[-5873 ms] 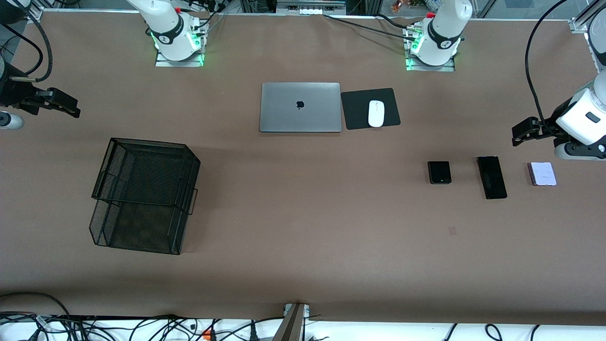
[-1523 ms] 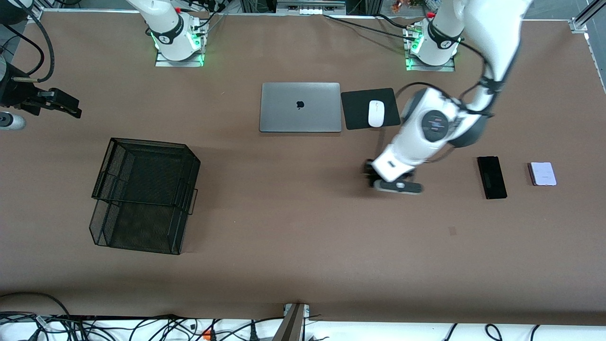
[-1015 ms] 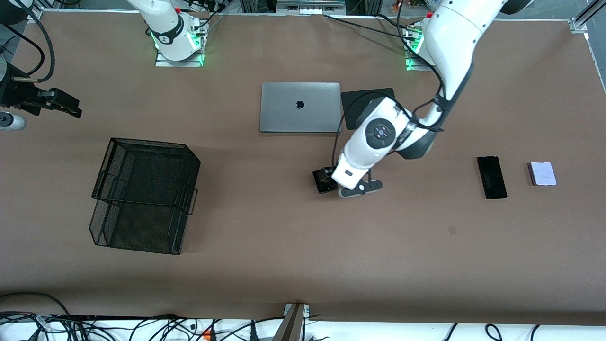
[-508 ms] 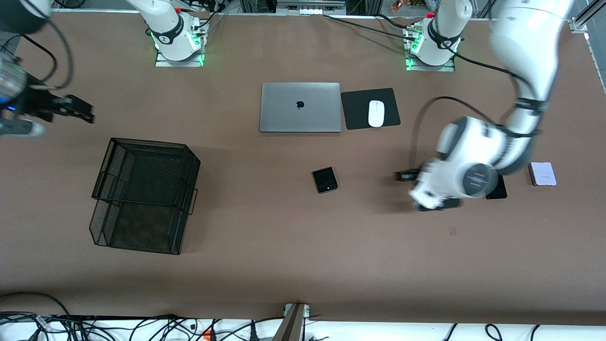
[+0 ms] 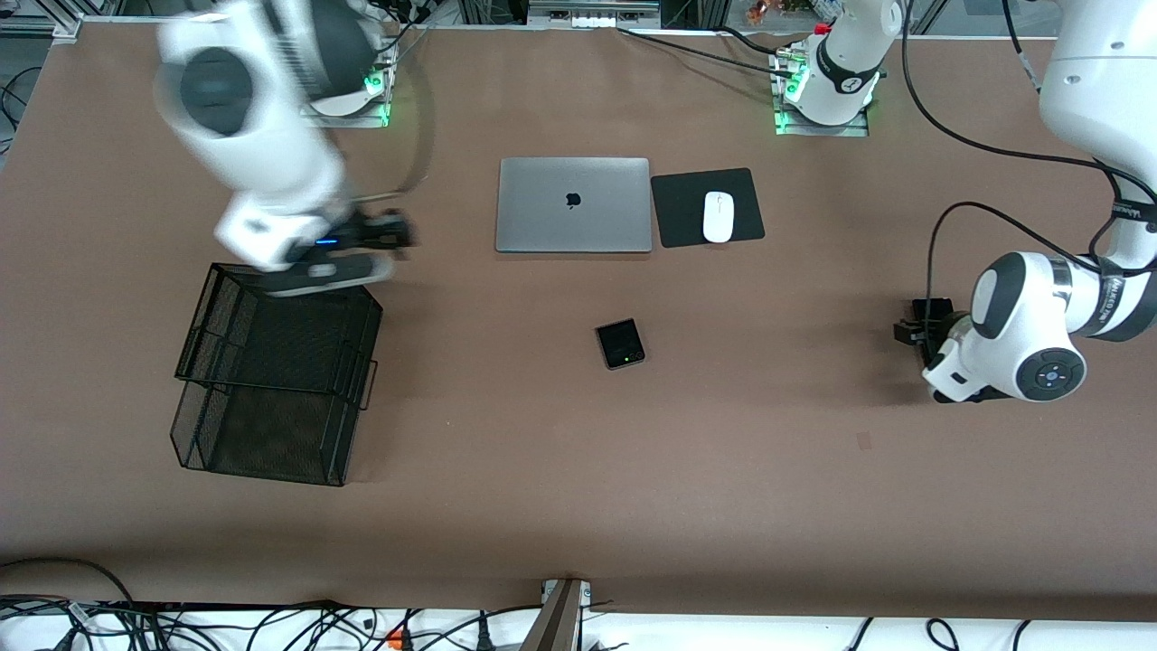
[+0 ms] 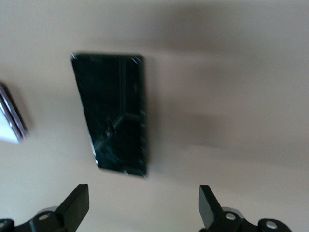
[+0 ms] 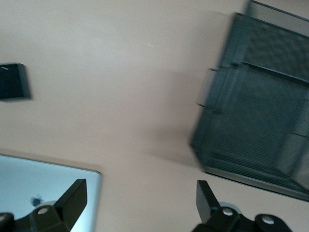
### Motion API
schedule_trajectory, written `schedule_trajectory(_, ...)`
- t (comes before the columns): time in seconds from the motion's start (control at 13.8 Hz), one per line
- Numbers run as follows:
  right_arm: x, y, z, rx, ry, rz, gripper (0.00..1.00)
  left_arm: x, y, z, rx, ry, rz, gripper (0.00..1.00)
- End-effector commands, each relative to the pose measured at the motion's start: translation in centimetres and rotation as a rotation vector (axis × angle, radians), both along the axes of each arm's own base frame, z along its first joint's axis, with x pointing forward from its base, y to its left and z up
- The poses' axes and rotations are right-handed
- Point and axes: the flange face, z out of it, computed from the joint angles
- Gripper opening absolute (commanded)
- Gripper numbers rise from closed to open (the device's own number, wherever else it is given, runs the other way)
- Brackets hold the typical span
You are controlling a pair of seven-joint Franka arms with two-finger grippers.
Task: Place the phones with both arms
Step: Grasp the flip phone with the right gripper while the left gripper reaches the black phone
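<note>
The small squarish black phone lies flat in the middle of the table, nearer the front camera than the laptop; it also shows in the right wrist view. The long slim black phone lies on the table just ahead of my open, empty left gripper, which hovers low over it. An edge of the pale lavender-white phone shows beside the long one; the left arm hides it in the front view. My right gripper is open and empty, above the table between the basket and the laptop.
A black wire-mesh basket stands toward the right arm's end. A shut silver laptop lies mid-table near the bases, also in the right wrist view. Beside it is a black mouse pad with a white mouse.
The left arm carried the small black phone to mid-table, let it go and swung back over the long phone. The right arm swung in from the table's end toward the basket.
</note>
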Motion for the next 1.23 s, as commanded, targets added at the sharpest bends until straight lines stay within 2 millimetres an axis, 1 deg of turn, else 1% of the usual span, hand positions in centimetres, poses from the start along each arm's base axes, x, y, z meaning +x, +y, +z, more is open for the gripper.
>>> schedule_trajectory(0.0, -1.3, 12.5, -3.8, 0.012, -0.040, -0.016, 1.00, -1.2, 5.1, -2.3, -0.076, -0.054, -0.063, 1.00)
schedule_trajectory(0.07, -1.4, 16.2, -5.3, 0.020, -0.050, -0.025, 1.00, -1.6, 5.5, -2.7, -0.090, -0.076, -0.064, 1.00)
schedule_trajectory(0.15, -1.9, 19.9, -6.7, 0.032, -0.062, -0.014, 1.00, -2.2, 5.2, -3.4, -0.096, -0.079, -0.069, 1.00)
schedule_trajectory(0.22, -2.2, 22.9, -8.4, 0.047, -0.073, -0.006, 1.00, -2.2, 5.1, -3.8, -0.102, -0.095, -0.074, 1.00)
schedule_trajectory(0.29, -3.1, 25.5, -10.0, 0.055, -0.079, 0.022, 1.00, -2.6, 5.2, -4.7, -0.110, -0.113, -0.077, 1.00)
schedule_trajectory(0.36, -3.3, 26.6, -11.8, 0.069, -0.091, 0.035, 1.00, -3.0, 6.0, -5.2, -0.118, -0.143, -0.068, 1.00)
schedule_trajectory(0.44, -3.4, 27.4, -13.7, 0.086, -0.106, 0.053, 1.00, -3.6, 6.9, -5.7, -0.122, -0.161, -0.053, 1.00)
schedule_trajectory(0.51, -3.1, 27.8, -16.0, 0.091, -0.118, 0.065, 1.00, -3.9, 6.9, -6.0, -0.127, -0.161, -0.048, 1.00)
schedule_trajectory(0.58, -2.8, 28.0, -18.1, 0.100, -0.132, 0.100, 1.00, -3.8, 6.5, -5.8, -0.132, -0.164, -0.048, 1.00)
schedule_trajectory(0.73, -1.6, 27.7, -21.4, 0.108, -0.165, 0.185, 1.00, -3.6, 6.1, -5.7, -0.140, -0.167, -0.054, 1.00)
schedule_trajectory(0.87, -1.5, 27.8, -23.5, 0.096, -0.192, 0.224, 1.00, -3.5, 5.8, -5.6, -0.144, -0.170, -0.057, 1.00)
schedule_trajectory(1.02, -1.4, 27.7, -25.0, 0.090, -0.206, 0.234, 1.00, -3.3, 5.0, -5.3, -0.177, -0.173, -0.040, 1.00)
schedule_trajectory(1.16, -1.4, 27.8, -26.6, 0.097, -0.216, 0.236, 1.00, -3.4, 5.4, -5.4, -0.186, -0.174, -0.042, 1.00)
